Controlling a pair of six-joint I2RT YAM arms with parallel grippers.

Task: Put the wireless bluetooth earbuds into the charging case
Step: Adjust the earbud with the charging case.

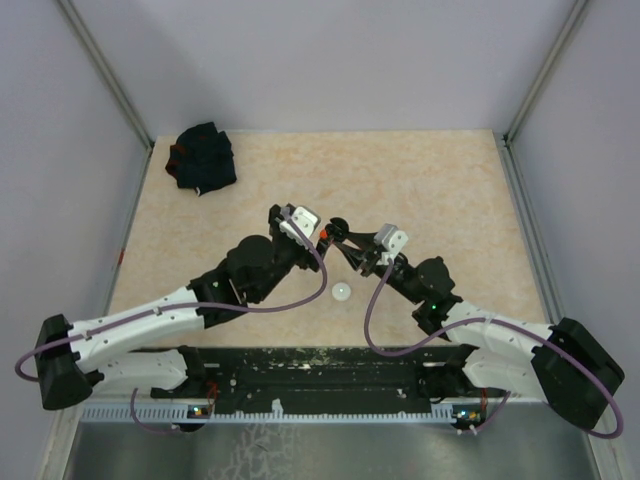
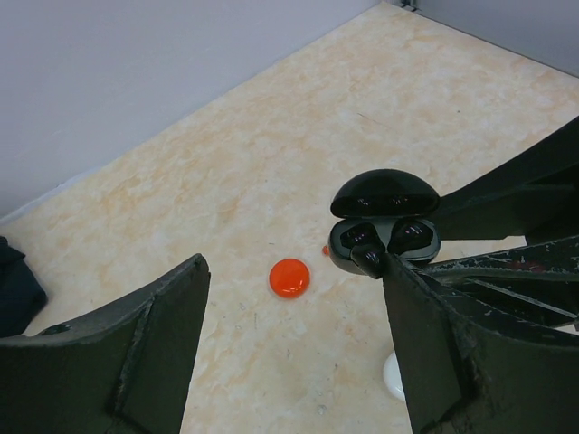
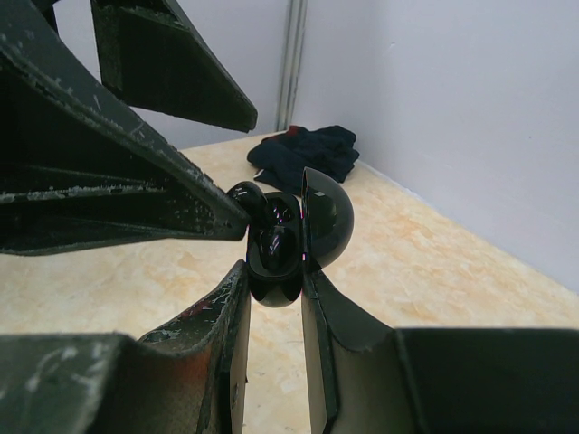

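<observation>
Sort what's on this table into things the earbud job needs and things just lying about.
Job: glossy black clamshell charging case, lid open, held in the right gripper; small glossy black earbuds inside it; open left gripper alongside.
Lying about: flat round orange disc; round white disc; crumpled black fabric bundle in the far-left corner.

Both arms reach in from the bottom corners of the overhead view, and their wrists nearly meet at the centre. The left gripper has its jaws spread wide. The right gripper has its jaws drawn narrow, clamped on the charging case.
</observation>
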